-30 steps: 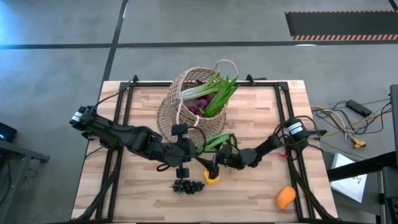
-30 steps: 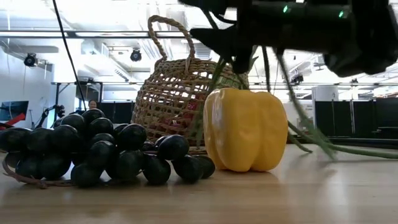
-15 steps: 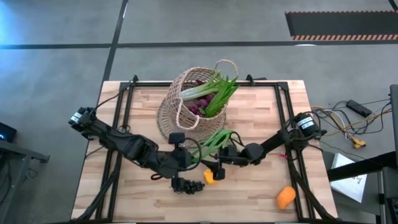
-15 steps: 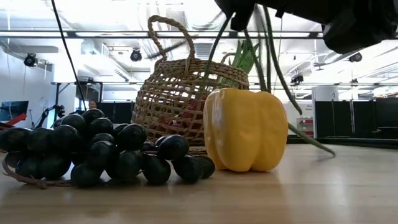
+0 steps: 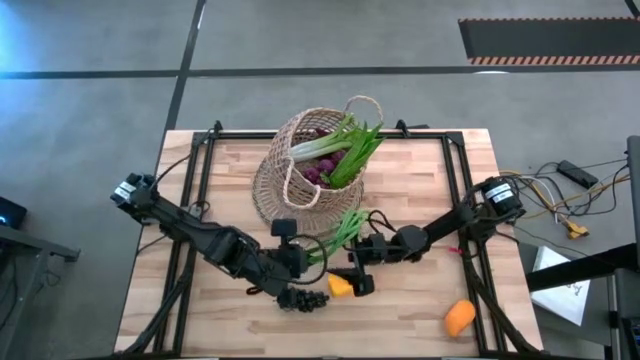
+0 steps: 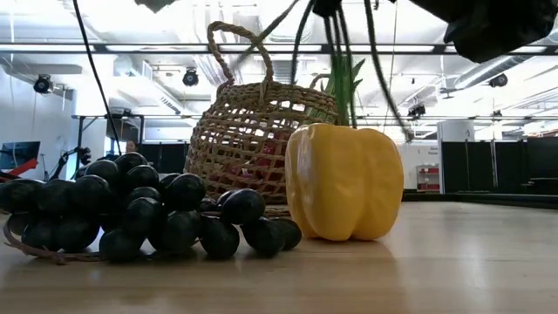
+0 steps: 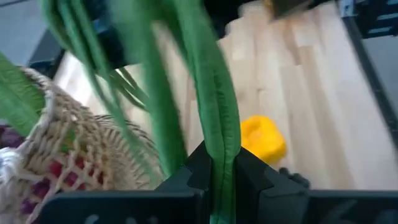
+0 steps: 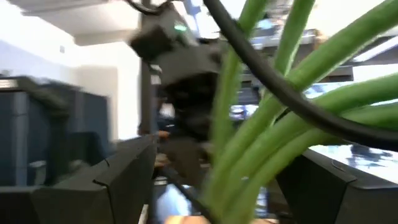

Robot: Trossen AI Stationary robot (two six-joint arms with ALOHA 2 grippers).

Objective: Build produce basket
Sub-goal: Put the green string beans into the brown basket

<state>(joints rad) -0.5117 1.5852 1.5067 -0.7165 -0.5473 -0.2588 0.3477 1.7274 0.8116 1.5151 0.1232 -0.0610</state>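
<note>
Wicker basket [image 5: 300, 170] sitting toward the far middle of the wooden table [image 5: 440, 200], already loaded with a leek [image 5: 335, 138] and purple grapes [image 5: 325, 172]. Green onions [image 5: 345, 225] hanging in the air just in front of it, between both arms. Left gripper [image 7: 217, 180] pinched tight on one green onion stalk, seen clearly from the left wrist. Right gripper [image 5: 362, 252] right there beside the bunch too, stalks running between its fingers [image 8: 118, 180], but not actually clamped. Yellow pepper [image 6: 344, 181] standing upright on the table, black grapes [image 6: 131, 214] just beside it, nearly touching. Orange [image 5: 459, 318] off alone near the right front corner.
</note>
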